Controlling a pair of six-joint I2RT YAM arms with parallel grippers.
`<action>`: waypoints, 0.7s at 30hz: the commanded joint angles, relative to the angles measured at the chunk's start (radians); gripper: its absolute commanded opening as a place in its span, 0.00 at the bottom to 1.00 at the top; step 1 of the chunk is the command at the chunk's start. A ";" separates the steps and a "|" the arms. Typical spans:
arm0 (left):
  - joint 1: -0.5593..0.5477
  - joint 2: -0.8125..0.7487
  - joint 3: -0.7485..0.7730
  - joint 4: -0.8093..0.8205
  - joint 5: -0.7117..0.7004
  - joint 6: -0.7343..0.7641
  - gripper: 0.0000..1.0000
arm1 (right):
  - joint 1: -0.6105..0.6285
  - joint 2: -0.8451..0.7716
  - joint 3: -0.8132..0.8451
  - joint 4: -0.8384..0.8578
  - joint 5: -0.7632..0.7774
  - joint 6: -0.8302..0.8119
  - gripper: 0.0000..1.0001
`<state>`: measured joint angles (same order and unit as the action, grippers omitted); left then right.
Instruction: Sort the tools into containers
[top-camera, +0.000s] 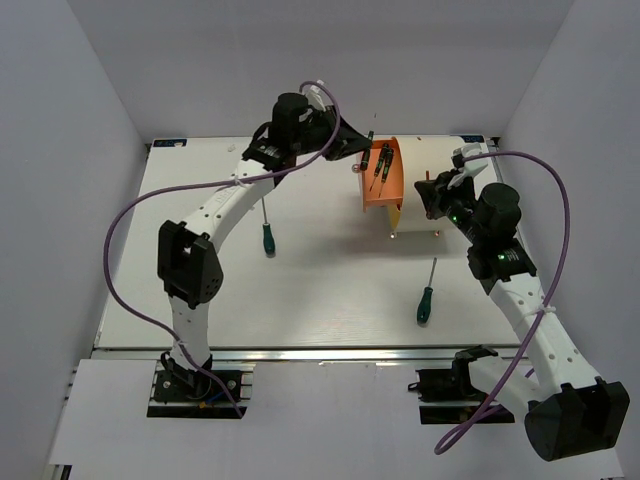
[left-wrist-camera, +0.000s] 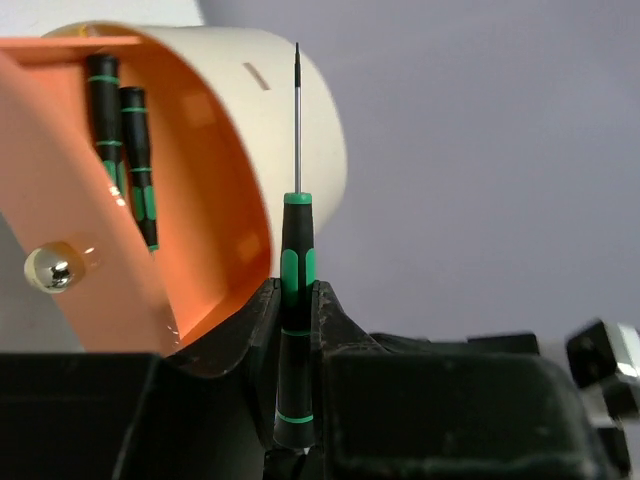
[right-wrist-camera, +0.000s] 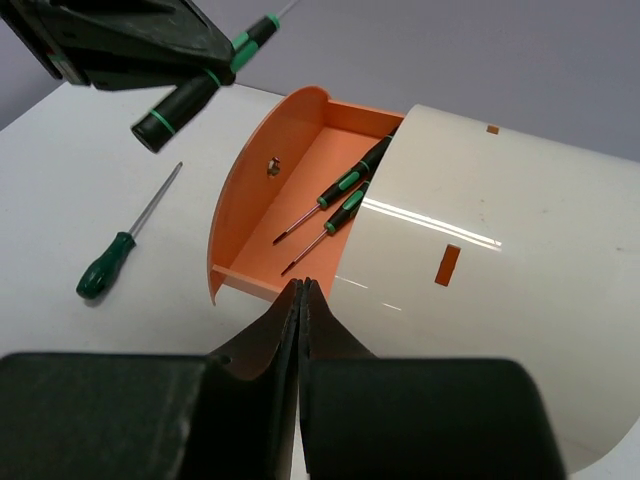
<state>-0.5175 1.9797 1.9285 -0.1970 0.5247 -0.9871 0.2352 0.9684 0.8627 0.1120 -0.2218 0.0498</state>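
The white table (top-camera: 300, 290) stands in a booth with plain, pale lavender-grey walls (top-camera: 60, 150) on its left, far and right sides. An aluminium rail (top-camera: 330, 353) runs along the table's near edge. The white drum (right-wrist-camera: 480, 280) lies toward the far right of the tabletop, and the orange drawer (right-wrist-camera: 240, 205) is pulled part-way out of it to the left. Two black-and-green screwdrivers (right-wrist-camera: 348, 182) lie side by side in the drawer, handles toward the far wall.

The left gripper (left-wrist-camera: 296, 295) is clamped on the handle of a third black-and-green screwdriver (left-wrist-camera: 296, 235). It holds the tool in the air just beside the drawer's round front.

The right gripper (right-wrist-camera: 301, 292) hangs close by the drum, its fingers pressed together on nothing.

A green-handled screwdriver (top-camera: 267, 238) lies on the bare tabletop left of the drawer. A second green-handled screwdriver (top-camera: 426, 300) lies nearer the arms' bases, well apart from the first.
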 joint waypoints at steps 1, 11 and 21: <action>-0.021 0.008 0.073 -0.166 -0.193 -0.033 0.00 | -0.008 -0.028 0.026 0.025 0.038 0.022 0.00; -0.067 0.198 0.351 -0.337 -0.350 -0.041 0.08 | -0.013 -0.057 -0.001 0.018 0.055 0.028 0.00; -0.084 0.212 0.351 -0.318 -0.324 -0.035 0.41 | -0.017 -0.057 -0.011 0.026 0.059 0.035 0.00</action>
<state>-0.5983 2.2055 2.2494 -0.4953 0.2100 -1.0340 0.2226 0.9279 0.8581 0.1074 -0.1780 0.0742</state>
